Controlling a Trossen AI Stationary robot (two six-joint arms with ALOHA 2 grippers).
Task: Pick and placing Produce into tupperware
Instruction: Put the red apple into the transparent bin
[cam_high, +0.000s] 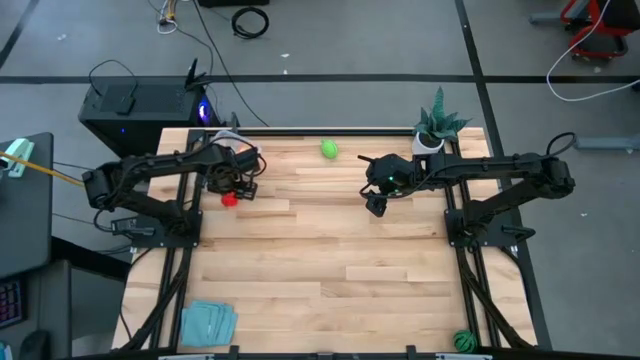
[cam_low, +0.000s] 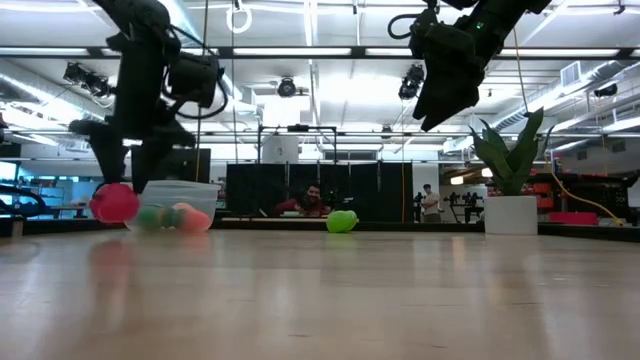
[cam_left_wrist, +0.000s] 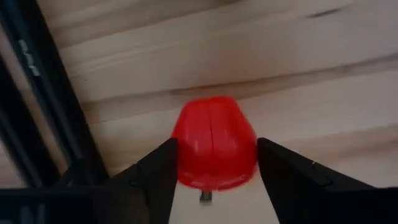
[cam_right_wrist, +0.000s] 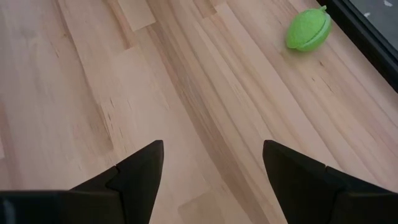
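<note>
A red piece (cam_left_wrist: 214, 149) is held above the wooden table near its left edge, and also shows in the high view (cam_high: 228, 199) and the low view (cam_low: 114, 203). My left gripper (cam_left_wrist: 216, 186) stands over it, shut on it. Just beyond it stands the clear tupperware (cam_low: 176, 200), with a green piece (cam_low: 150, 215) and an orange piece (cam_low: 192, 218) showing through its wall. A light green ball (cam_high: 329, 149) rests on the table near the far edge. My right gripper (cam_high: 376, 205) hangs open and empty above the table's middle right. My left gripper pinches the red piece by its two opposite sides (cam_left_wrist: 181, 155) between its two fingers. The fingers come from above, pointing down. The piece hangs low, lifted clear of the table top (cam_low: 114, 216).
A potted plant (cam_high: 436, 128) stands at the far right corner. A dark green striped ball (cam_high: 462, 341) lies at the near right corner. A pale-blue square piece (cam_high: 208, 323) lies at the near left. Bare wood (cam_high: 320, 260) spans the table's middle.
</note>
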